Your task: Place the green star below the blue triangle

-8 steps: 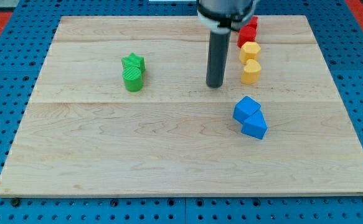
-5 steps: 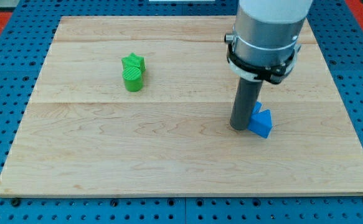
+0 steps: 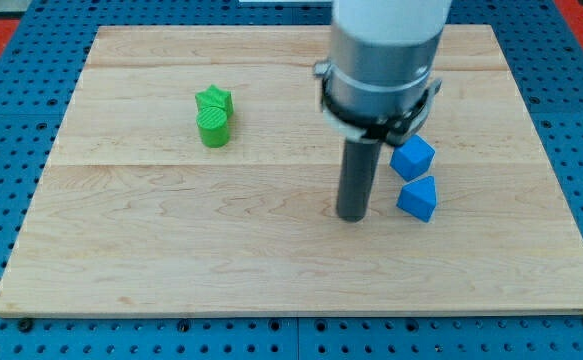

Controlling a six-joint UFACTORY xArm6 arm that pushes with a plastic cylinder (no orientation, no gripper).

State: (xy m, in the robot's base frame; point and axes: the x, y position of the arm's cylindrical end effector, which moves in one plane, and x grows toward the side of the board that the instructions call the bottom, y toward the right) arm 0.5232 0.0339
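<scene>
The green star (image 3: pixel 214 99) sits on the wooden board (image 3: pixel 171 250) at the upper left, touching a green cylinder (image 3: pixel 213 128) just below it. The blue triangle (image 3: pixel 417 198) lies at the right of centre, with a blue cube (image 3: pixel 412 157) just above it. My tip (image 3: pixel 351 216) rests on the board a short way left of the blue triangle, apart from it and far right of the green star. The arm's grey body hides the board's upper right area.
The board is ringed by a blue pegboard surface (image 3: pixel 1 200). Other blocks at the upper right are hidden behind the arm.
My tip moved down from the upper middle to beside the blue blocks, then shifted left. The two blue blocks were nudged apart. The green blocks have not moved.
</scene>
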